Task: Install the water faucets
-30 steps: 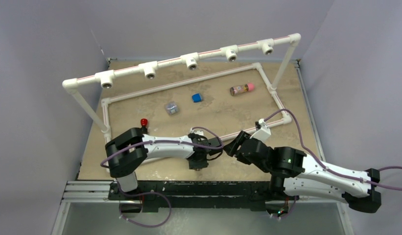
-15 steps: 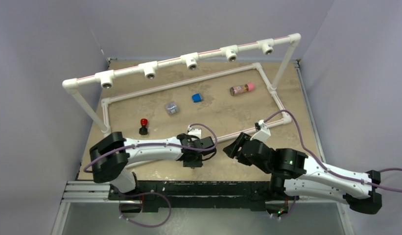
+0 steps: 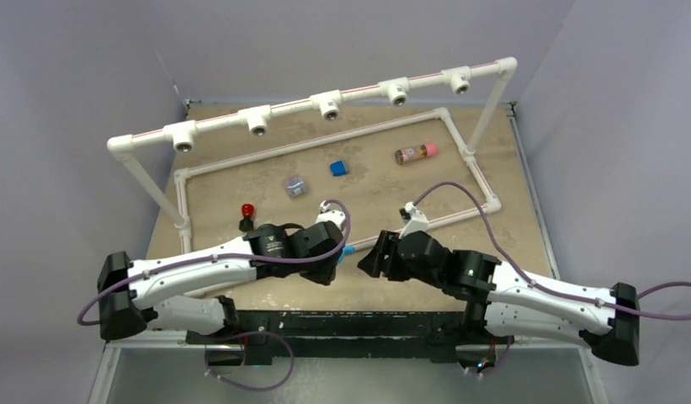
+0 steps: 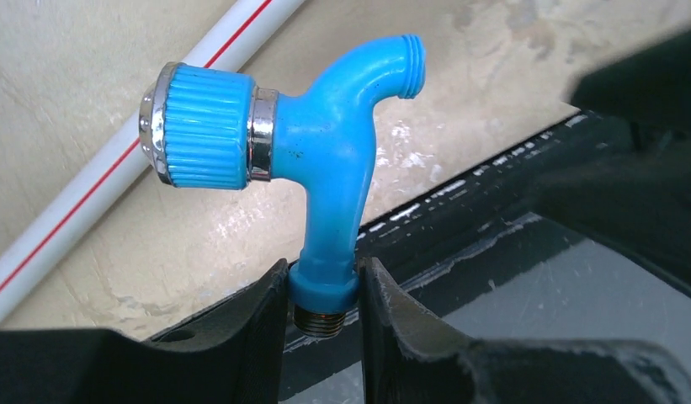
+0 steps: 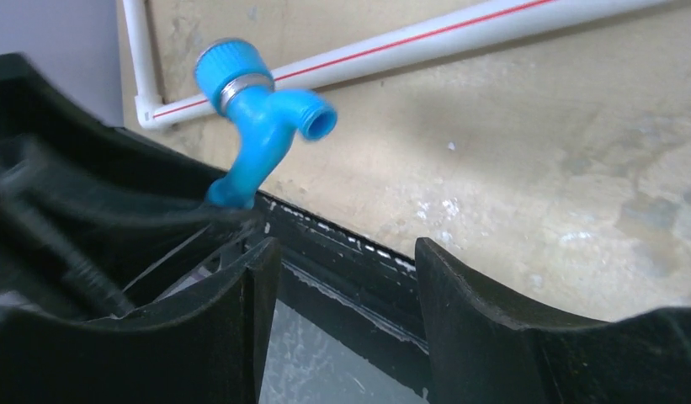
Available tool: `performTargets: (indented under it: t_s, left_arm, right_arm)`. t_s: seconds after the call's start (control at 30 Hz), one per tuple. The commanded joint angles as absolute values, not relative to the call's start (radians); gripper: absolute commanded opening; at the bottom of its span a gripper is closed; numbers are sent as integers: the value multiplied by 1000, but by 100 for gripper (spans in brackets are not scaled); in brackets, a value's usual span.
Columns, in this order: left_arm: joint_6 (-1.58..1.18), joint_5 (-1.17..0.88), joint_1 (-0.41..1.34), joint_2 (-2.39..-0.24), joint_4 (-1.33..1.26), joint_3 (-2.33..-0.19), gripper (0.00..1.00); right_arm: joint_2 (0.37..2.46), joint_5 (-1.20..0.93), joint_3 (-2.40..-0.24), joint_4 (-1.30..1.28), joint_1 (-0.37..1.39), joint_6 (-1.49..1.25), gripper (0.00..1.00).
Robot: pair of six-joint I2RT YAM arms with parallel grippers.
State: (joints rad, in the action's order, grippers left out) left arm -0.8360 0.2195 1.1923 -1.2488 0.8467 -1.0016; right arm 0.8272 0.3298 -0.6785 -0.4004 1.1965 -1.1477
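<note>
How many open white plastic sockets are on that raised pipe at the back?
5 white plastic sockets, spaced along the raised pipe: far left, left of centre, centre, right of centre, far right. None looks hidden.

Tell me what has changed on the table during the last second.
The left gripper, shut on the water faucet, turned to point toward the right gripper, which moved left to meet it, jaws open. Nothing was released. The dark-blue cube, brown cylinder and pipe frame stayed put.
</note>
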Motion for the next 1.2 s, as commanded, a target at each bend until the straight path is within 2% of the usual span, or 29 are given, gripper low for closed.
performTargets:
  t_s: [0.0, 0.13, 0.3, 0.63, 0.93, 1.17]
  left_arm:
    - [-639, 153, 1192, -1147, 856, -1086, 0]
    - [-555, 95, 1192, -1100, 856, -1123, 0]
    - [-469, 37, 1192, -1077, 853, -1160, 0]
    - [-369, -126, 1192, -972, 740, -1203, 0]
    - [-319, -183, 1192, -966, 730, -1222, 0]
    - [-310, -133, 1192, -967, 736, -1227, 0]
  right_arm:
    - [877, 127, -687, -207, 1081, -1011, 63]
    - [848, -41, -678, -75, 982, -954, 64]
    - [803, -164, -663, 53, 966, -965, 66]
    - [726, -247, -636, 68, 959, -1016, 66]
    - [681, -351, -623, 150, 959, -1093, 61]
    - [626, -387, -575, 188, 958, -1169, 49]
